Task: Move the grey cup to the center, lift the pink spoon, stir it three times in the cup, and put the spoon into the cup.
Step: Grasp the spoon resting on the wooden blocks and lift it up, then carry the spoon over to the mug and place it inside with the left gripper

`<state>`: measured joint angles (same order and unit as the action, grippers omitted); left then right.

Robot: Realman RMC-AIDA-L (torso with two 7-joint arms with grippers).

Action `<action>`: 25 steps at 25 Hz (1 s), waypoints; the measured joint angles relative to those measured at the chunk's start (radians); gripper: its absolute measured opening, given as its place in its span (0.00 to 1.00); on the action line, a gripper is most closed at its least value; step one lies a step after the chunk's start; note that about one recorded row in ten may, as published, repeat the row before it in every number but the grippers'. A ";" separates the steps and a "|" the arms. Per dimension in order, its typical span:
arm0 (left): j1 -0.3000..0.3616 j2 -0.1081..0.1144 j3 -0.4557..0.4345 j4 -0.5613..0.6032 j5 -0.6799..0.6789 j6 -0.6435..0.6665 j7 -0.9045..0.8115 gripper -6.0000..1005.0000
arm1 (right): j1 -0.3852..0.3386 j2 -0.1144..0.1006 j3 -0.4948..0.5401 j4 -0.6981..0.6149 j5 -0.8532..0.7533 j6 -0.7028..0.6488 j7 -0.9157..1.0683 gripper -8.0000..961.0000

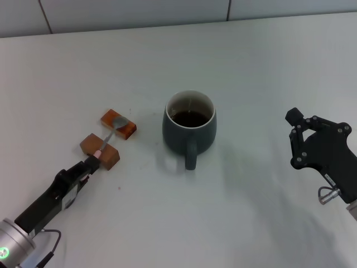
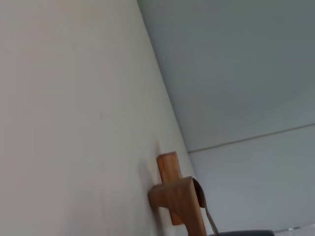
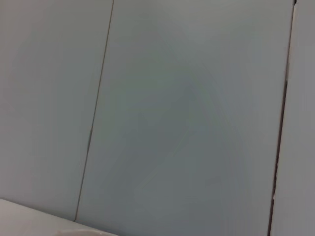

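Observation:
The grey cup (image 1: pixel 189 127) stands upright at the table's middle, handle toward me, with dark brown liquid inside. The pink spoon (image 1: pixel 107 139) lies across two small wooden blocks (image 1: pixel 118 124) left of the cup, its silver bowl on the far block. My left gripper (image 1: pixel 92 163) is low at the near block and closing on the end of the spoon's handle. My right gripper (image 1: pixel 294 139) is shut and empty, well right of the cup. In the left wrist view the blocks (image 2: pixel 178 199) and a sliver of the spoon (image 2: pixel 210 220) show.
The white table (image 1: pixel 251 67) runs back to a wall with pale panels (image 3: pixel 187 108). The cup's dark rim (image 2: pixel 241 233) shows at the edge of the left wrist view. The right wrist view shows wall and a strip of the table.

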<state>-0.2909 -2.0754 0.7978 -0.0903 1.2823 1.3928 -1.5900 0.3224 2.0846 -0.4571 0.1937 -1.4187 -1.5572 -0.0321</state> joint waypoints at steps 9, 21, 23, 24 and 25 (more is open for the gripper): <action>-0.003 0.004 -0.003 0.117 0.010 0.127 0.023 0.13 | -0.001 0.001 0.000 0.004 -0.009 -0.007 0.000 0.01; -0.049 0.012 0.209 1.513 0.599 0.075 -0.311 0.14 | -0.024 0.000 0.009 0.004 -0.009 -0.025 0.000 0.01; -0.078 0.014 0.245 1.677 0.708 0.110 -0.315 0.14 | -0.038 0.000 0.011 0.004 -0.005 -0.031 0.000 0.01; -0.101 0.014 0.258 1.747 0.771 0.145 -0.317 0.14 | -0.038 0.000 0.011 0.004 -0.005 -0.031 0.000 0.01; -0.124 0.012 0.266 1.796 0.815 0.187 -0.315 0.14 | -0.043 0.000 0.012 0.003 -0.004 -0.036 0.000 0.01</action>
<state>-0.4146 -2.0636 1.0636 1.7061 2.0975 1.5795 -1.9046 0.2792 2.0848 -0.4452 0.1971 -1.4229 -1.5936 -0.0321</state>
